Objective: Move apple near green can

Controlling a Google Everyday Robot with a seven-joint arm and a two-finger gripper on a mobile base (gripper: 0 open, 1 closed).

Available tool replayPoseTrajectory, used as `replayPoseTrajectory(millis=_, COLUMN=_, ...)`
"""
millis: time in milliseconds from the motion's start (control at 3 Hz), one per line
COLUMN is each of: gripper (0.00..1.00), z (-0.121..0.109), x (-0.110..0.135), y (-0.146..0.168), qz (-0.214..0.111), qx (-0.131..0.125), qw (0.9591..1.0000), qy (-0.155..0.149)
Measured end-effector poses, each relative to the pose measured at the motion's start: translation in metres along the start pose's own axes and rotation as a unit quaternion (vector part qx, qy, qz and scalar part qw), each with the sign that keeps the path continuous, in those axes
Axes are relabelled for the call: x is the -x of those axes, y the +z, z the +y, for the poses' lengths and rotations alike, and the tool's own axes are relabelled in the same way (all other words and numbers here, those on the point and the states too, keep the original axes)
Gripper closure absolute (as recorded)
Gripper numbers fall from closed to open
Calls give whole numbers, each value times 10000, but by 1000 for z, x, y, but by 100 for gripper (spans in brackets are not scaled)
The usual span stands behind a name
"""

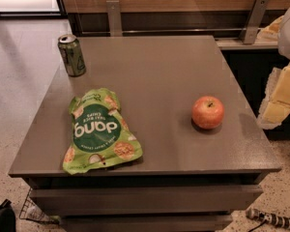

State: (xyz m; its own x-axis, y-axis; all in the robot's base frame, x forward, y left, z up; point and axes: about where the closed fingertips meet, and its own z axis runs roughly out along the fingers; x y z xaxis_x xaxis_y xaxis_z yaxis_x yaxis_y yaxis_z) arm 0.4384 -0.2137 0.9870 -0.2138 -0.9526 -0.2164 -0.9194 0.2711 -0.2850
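Note:
The apple (208,112), round and red-orange with a stem dimple, sits on the grey table (159,62) at its right side. The green can (72,55), dark green with a silver top, stands upright at the table's far left corner. My gripper (279,96), white with pale yellow parts, hangs at the right edge of the view, beyond the table's right edge. It is to the right of the apple, apart from it, and holds nothing that I can see.
A flat bright-green snack bag (101,132) lies on the front left of the table, between the can and the front edge. A wall with metal brackets (114,17) runs behind the table. A wire basket (36,211) and a cable (273,220) lie on the floor.

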Motion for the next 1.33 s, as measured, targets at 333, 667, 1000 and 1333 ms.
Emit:
replayPoseTrajectory(millis=333, gripper=0, z=0, x=0, y=0, qz=0, qx=-1, qw=10000, qy=0)
replayPoseTrajectory(millis=667, gripper=0, z=-5, x=-2, y=9, qz=-245, qx=70, qw=9997, qy=25)
replayPoseTrajectory(millis=1000, gripper=0, z=-16, x=-12, y=41, qz=-953, qx=256, qw=9951, qy=107)
replayPoseTrajectory(millis=1333, gripper=0, z=-19, x=-13, y=67, qz=-1852, qx=375, qw=9818, qy=180)
